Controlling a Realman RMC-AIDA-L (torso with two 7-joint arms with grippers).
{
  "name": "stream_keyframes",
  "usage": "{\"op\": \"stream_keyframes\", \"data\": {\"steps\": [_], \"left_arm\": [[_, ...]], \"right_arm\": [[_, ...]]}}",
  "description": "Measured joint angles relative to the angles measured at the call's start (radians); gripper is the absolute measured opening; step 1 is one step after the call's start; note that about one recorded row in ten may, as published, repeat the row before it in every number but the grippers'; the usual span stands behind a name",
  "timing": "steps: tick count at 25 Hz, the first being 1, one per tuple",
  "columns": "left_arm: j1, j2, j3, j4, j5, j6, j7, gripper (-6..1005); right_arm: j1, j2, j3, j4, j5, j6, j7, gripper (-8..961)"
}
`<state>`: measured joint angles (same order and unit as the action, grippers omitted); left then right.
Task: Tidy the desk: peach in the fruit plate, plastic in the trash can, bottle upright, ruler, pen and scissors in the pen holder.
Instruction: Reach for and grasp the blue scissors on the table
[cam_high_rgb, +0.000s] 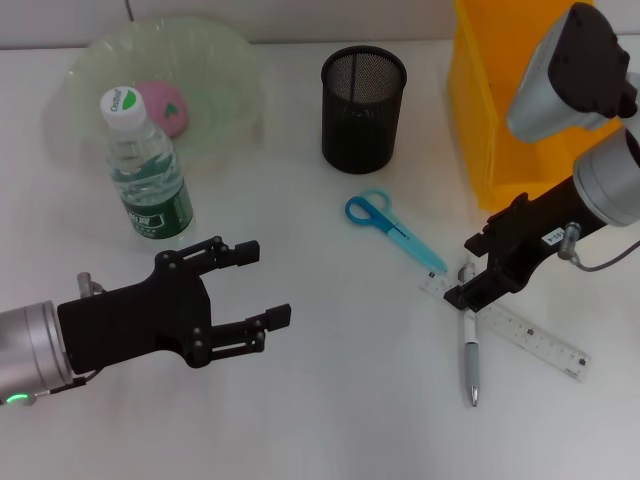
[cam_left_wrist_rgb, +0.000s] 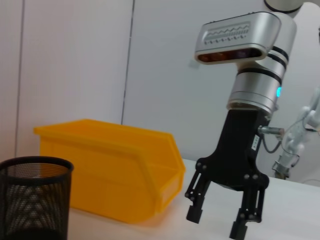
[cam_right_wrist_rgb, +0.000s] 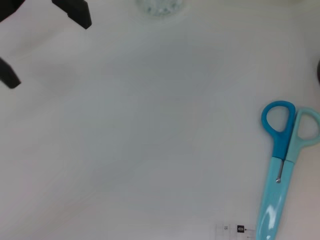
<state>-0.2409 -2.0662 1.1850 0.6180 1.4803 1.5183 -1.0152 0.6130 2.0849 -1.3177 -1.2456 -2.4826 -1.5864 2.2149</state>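
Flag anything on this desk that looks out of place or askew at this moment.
Three items lie loose instead of in the pen holder: the scissors, the ruler and the pen, which crosses the ruler. The right pincer hovers open over that crossing. Bottle upright, peach in the plate; nothing spilled.

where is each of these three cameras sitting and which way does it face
Head view: on the robot's head, looking forward and down at the desk with bottle, pen holder, scissors, ruler and pen; both arms show, left claw open, right claw low over the pen.
Left wrist view: on the left wrist, looking level across the desk at the yellow bin and the open right claw.
Right wrist view: on the right wrist, looking straight down at the scissors.
Shared: both wrist views show the other arm's claw.
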Motion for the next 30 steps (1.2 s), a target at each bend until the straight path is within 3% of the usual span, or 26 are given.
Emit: {"op": "stream_keyframes", "data": {"steps": [30], "left_arm": [[-0.018,-0.003,0.015,-0.004,0.048,-0.022,-0.005,794]], "right_arm": [[0.008,0.001,-0.075,0.114,0.036,0.142,-0.001,780]]}}
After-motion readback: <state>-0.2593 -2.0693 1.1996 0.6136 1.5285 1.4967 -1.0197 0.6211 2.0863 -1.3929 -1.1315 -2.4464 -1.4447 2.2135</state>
